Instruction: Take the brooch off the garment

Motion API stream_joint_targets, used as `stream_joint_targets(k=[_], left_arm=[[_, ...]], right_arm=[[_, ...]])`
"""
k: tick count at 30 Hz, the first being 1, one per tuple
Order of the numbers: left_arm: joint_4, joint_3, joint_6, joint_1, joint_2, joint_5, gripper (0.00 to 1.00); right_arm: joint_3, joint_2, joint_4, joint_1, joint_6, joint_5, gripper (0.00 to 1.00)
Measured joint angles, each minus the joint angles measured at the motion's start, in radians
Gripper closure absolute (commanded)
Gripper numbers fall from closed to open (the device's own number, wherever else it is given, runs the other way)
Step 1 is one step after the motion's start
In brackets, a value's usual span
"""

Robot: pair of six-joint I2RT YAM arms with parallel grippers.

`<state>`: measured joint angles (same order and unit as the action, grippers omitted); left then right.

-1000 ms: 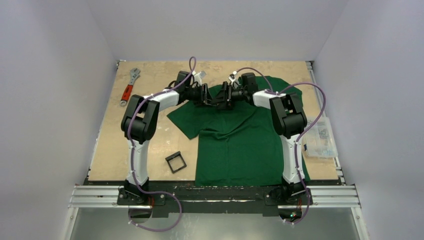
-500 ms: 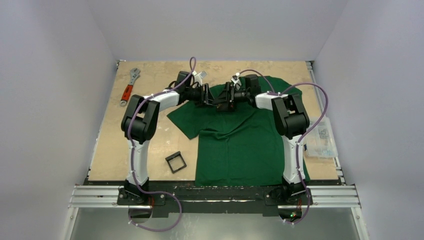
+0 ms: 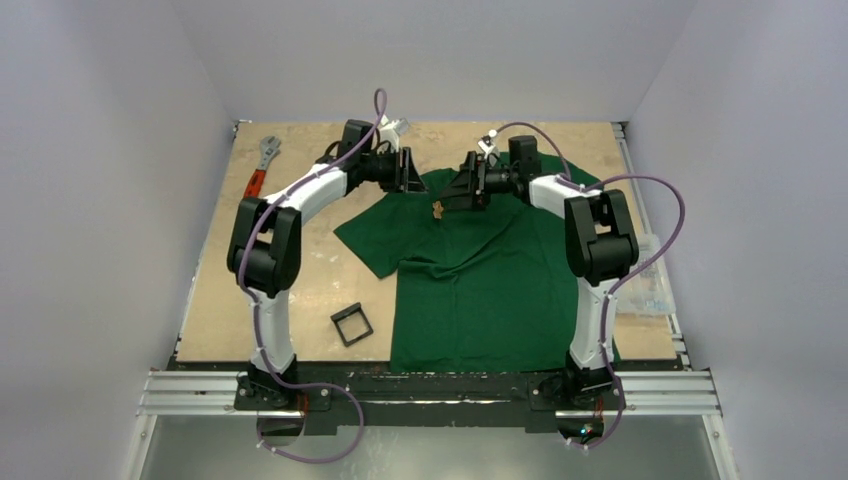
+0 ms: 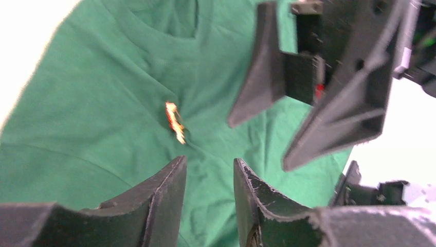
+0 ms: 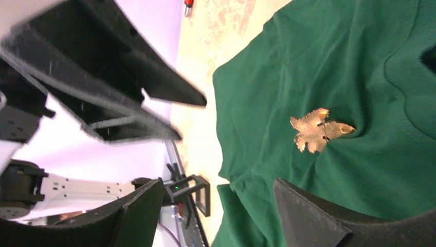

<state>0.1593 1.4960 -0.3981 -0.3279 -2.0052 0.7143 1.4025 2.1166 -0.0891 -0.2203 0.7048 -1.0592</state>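
The garment [image 3: 480,275], a dark green T-shirt, lies spread over the middle and right of the table. The brooch [image 3: 438,209], a tiny orange-gold jagged leaf, sits on the cloth below the collar, which puckers around it. It also shows in the left wrist view [image 4: 175,122] and the right wrist view [image 5: 319,129]. My left gripper [image 3: 403,175] hovers up and left of the brooch, jaws apart and empty [image 4: 208,170]. My right gripper [image 3: 463,192] hovers up and right of it, jaws wide apart and empty [image 5: 221,198]. Neither touches the brooch.
A red-handled wrench [image 3: 257,175] lies at the far left of the table. A small black square frame [image 3: 351,325] lies near the front, left of the shirt. A clear plastic box [image 3: 645,275] sits at the right edge.
Both grippers were close together over the brooch. They have drawn apart and lifted away, left going mostly up, right going right. The brooch now lies uncovered on the shirt.
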Motion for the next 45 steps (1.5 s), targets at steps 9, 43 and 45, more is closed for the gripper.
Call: stream_joint_targets(k=[9,43,45], left_arm=[[0.195,0.222,0.101,-0.036,-0.130,-0.179,0.64],[0.225,0.271,0.094,-0.106,-0.271,-0.164,1.00],[0.184,0.209,0.094,-0.105,-0.223,-0.121,1.00]], right_arm=[[0.047,-0.056,0.241,0.040,-0.262,0.094,0.20],[0.051,-0.081,0.446,0.078,-0.510,0.160,0.25],[0.051,-0.104,0.458,0.087,-0.557,0.158,0.27]])
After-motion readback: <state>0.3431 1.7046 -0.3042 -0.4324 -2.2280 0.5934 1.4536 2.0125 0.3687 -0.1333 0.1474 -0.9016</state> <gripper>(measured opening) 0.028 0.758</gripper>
